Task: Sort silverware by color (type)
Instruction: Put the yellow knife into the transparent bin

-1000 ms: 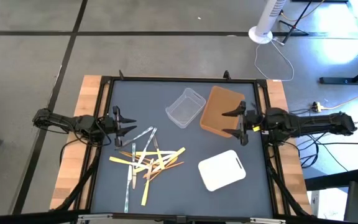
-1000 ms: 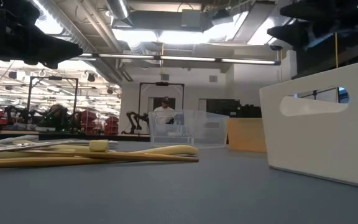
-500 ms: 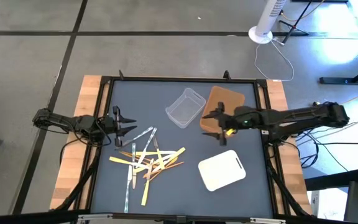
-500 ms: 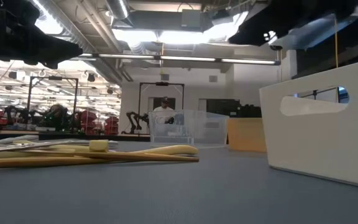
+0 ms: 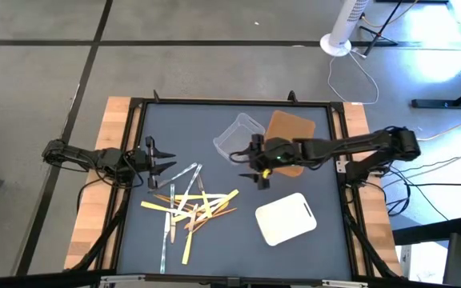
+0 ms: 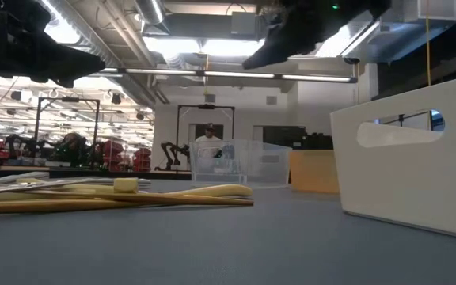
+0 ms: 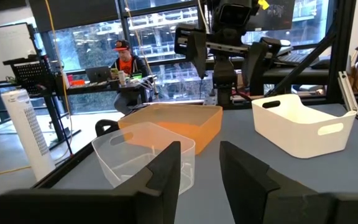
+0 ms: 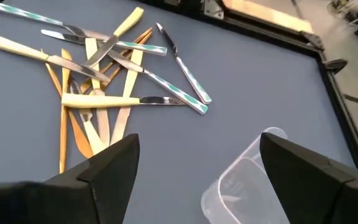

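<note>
Nothing sorted yet. Silverware (image 5: 189,208) all heaped on the surface, just beyond the spread, empty right hand (image 5: 256,164). Left hand (image 5: 160,162) part-spread, empty, beside the heap.

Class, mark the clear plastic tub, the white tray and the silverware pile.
clear plastic tub (image 5: 237,138), high view, its floor
white tray (image 5: 286,218), high view, its flat middle
silverware pile (image 8: 98,93), right wrist view, crossed handles
</note>
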Robot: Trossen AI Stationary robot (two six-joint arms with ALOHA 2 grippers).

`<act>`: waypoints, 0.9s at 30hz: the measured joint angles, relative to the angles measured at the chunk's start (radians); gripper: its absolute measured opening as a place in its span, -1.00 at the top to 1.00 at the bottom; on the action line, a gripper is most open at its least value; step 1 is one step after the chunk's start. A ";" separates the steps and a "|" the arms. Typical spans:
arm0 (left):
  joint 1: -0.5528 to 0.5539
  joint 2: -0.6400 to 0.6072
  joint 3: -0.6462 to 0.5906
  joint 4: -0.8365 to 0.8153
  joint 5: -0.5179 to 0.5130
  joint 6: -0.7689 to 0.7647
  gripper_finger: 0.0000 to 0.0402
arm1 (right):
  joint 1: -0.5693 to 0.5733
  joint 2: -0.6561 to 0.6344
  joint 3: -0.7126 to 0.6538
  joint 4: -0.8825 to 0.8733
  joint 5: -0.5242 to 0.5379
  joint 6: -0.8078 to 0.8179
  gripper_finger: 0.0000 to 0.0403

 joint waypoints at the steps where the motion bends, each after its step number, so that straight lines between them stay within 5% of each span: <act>1: 0.000 0.000 0.000 0.000 0.000 0.000 0.48 | 0.000 0.021 0.020 -0.004 0.000 0.001 -0.58; 11: 0.000 0.000 0.000 0.000 0.000 -0.021 0.48 | 0.000 0.137 0.094 -0.102 -0.164 -0.083 -0.58; 27: 0.000 0.000 0.000 0.000 -0.003 -0.032 0.47 | 0.001 0.288 0.095 -0.039 -0.246 -0.117 -0.58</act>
